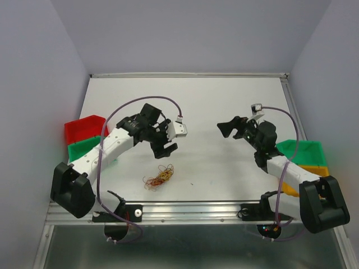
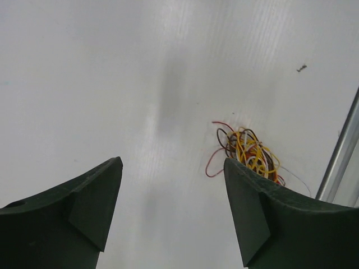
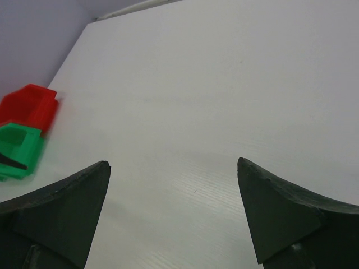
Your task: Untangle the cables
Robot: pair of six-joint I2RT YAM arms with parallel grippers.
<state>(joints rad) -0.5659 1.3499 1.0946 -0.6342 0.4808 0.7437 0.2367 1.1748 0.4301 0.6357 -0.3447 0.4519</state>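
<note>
I see the cables (image 1: 160, 176) as one small, loose tangle lying flat on the white table (image 1: 224, 101), towards its near edge and on my left side; the strands are hair-thin, in yellow, orange, red and dark brown, looped over and through one another; in my left wrist view the cables (image 2: 249, 152) show yellow and orange densest in the middle; a red loop strays out at the left; dark brown loops arch over the top; a pale, very thin strand trails off to the right.

The cables (image 1: 160, 176) lie on the table (image 1: 219, 101), near its front edge.
</note>
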